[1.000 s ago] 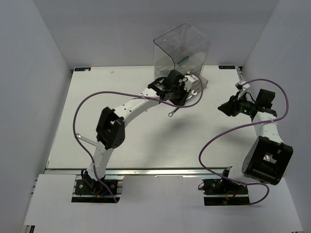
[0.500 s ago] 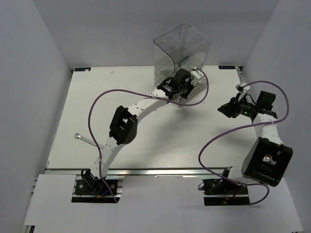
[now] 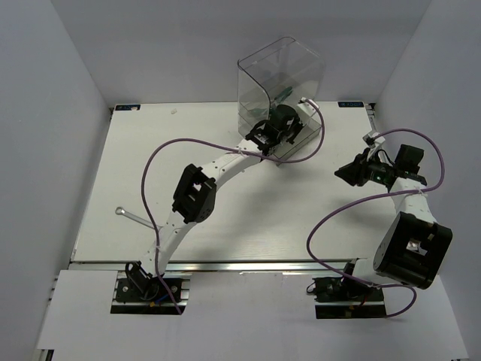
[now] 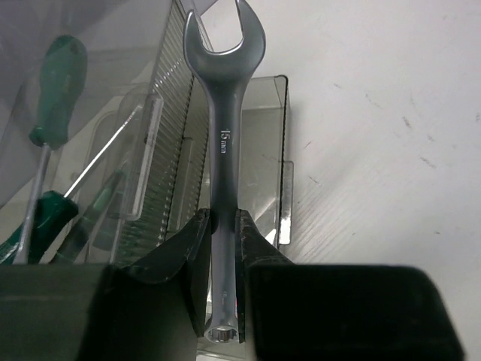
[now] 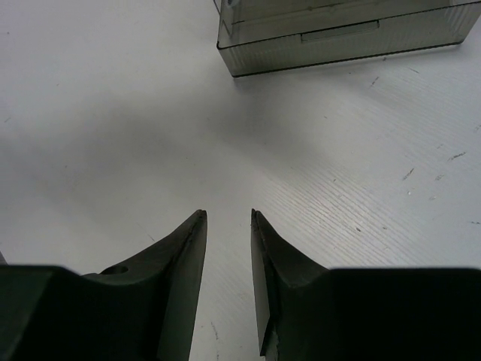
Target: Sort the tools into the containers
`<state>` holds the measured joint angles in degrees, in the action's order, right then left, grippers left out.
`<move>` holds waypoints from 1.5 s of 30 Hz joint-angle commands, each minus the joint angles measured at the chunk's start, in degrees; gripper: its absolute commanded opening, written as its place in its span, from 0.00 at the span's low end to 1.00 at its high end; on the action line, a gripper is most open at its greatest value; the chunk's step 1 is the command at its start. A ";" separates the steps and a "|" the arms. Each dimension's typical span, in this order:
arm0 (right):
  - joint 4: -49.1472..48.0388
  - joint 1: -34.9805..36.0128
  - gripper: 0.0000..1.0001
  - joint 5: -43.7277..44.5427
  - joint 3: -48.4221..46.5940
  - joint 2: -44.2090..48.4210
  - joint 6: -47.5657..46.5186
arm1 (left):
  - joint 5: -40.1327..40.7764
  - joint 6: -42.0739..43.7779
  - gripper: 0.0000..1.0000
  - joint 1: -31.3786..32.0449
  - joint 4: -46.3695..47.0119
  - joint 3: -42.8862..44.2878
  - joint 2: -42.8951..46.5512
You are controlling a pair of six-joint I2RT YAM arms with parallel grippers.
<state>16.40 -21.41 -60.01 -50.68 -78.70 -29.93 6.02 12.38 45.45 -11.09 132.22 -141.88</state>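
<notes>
My left gripper [image 4: 223, 214] is shut on a slim silver wrench [image 4: 224, 143]. The wrench's open end points ahead over a pulled-out smoky-grey drawer [image 4: 259, 173]. In the top view this gripper [image 3: 285, 129] sits at the foot of the clear drawer unit [image 3: 282, 71]. Green-handled screwdrivers [image 4: 56, 90] lie in a drawer to the left of the wrench. A second silver wrench [image 3: 129, 216] lies on the table at the left. My right gripper [image 5: 228, 214] is open and empty above bare table, and in the top view it [image 3: 347, 171] is right of the unit.
The right wrist view shows the front of a drawer [image 5: 338, 30] ahead of the open fingers. Purple cables loop over the table from both arms. White walls close in the table at the back and both sides.
My left arm has stretched forward and carried the wrench a little closer to the drawer unit. The right arm has barely moved.
</notes>
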 commanded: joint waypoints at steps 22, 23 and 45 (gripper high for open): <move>7.15 0.40 0.42 -5.12 -0.83 -1.37 -8.91 | 1.19 1.42 0.46 -0.01 3.27 1.37 0.90; 7.50 0.58 0.42 -5.21 -1.00 -1.46 -9.61 | 1.01 1.42 0.49 -0.01 2.92 1.11 1.34; 7.93 42.26 0.88 14.33 -4.09 -2.96 -21.43 | 8.83 -23.44 0.79 -1.58 -16.05 -37.82 57.19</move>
<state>29.54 9.63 -55.86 -54.19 -80.55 -53.65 9.61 -1.54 47.55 -19.11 99.42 -94.48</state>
